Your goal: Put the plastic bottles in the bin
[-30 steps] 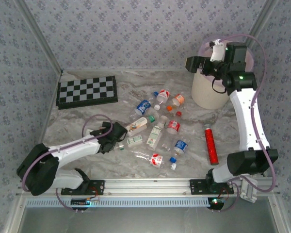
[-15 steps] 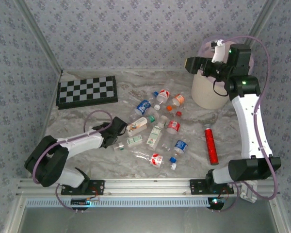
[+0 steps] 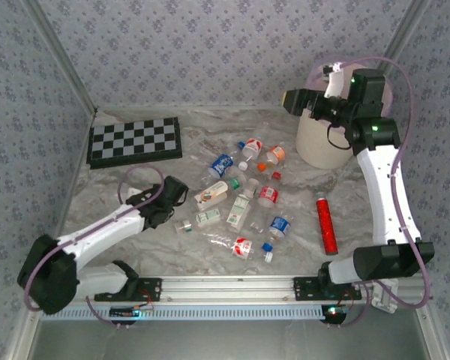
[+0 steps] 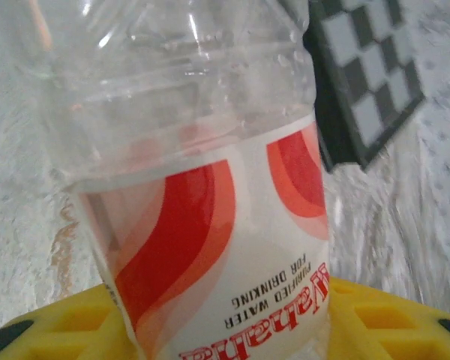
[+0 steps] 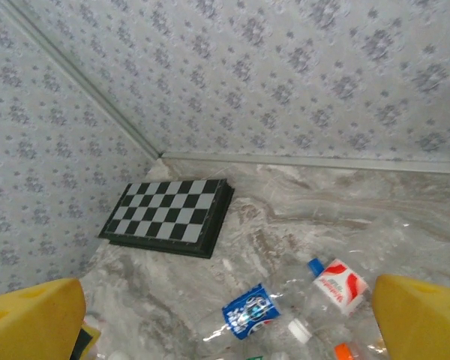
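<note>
Several small plastic bottles [image 3: 244, 199] lie scattered in the middle of the marble table. My left gripper [image 3: 181, 196] is low at the left edge of that scatter, shut on a plastic bottle with a red and white label [image 4: 225, 247]; its yellow fingers [image 4: 394, 322] sit on both sides of the label. The same bottle [image 3: 211, 193] reaches back and left from the gripper. The cream bin [image 3: 322, 142] stands at the back right. My right gripper [image 3: 292, 99] hangs high beside its left rim, open with nothing between its fingers [image 5: 30, 319]. Below it lie a blue-labelled bottle [image 5: 251, 311] and a red-and-white one [image 5: 339, 283].
A folded chessboard [image 3: 135, 140] lies at the back left, also seen as a chessboard [image 5: 169, 214] from the right wrist. A slim red cylinder [image 3: 328, 225] lies at the right of the bottles. Patterned walls close in the back and sides; a metal rail [image 3: 232, 286] runs along the front.
My left gripper has closed on the red-and-white bottle and drawn slightly back and left, its elbow swinging. The right gripper stays open and has barely shifted.
</note>
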Motion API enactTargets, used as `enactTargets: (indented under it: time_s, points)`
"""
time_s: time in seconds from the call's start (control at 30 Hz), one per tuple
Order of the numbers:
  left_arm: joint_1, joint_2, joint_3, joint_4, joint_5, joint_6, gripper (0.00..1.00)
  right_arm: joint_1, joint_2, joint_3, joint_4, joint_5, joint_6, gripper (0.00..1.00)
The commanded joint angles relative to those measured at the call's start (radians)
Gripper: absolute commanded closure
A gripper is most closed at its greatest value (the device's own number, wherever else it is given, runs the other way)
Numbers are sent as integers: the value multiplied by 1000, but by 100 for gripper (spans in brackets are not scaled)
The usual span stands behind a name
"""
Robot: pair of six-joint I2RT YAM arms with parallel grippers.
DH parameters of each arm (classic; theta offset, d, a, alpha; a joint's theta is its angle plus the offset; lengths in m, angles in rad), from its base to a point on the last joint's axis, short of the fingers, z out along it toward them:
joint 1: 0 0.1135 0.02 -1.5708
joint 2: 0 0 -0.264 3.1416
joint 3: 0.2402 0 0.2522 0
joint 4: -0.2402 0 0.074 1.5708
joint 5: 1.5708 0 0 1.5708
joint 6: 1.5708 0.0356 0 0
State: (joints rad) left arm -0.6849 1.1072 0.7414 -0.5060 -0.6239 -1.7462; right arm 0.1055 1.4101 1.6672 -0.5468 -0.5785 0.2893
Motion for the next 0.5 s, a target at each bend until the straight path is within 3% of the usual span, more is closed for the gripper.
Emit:
enactTargets:
  time_s: [0.0, 0.23, 0.37, 0.47]
  points:
    - [4, -54, 44, 46, 18, 371, 51, 49, 22, -3, 40, -62, 32, 0]
    - [3, -193, -28, 275, 359, 915, 52, 137, 132, 28, -15, -314, 13, 0]
    - [2, -212, -38, 380, 564, 1080, 63, 187, 200, 67, -76, -345, 14, 0]
    - [-11, -149, 38, 365, 728, 1208, 64, 220, 226, 71, -79, -328, 26, 0]
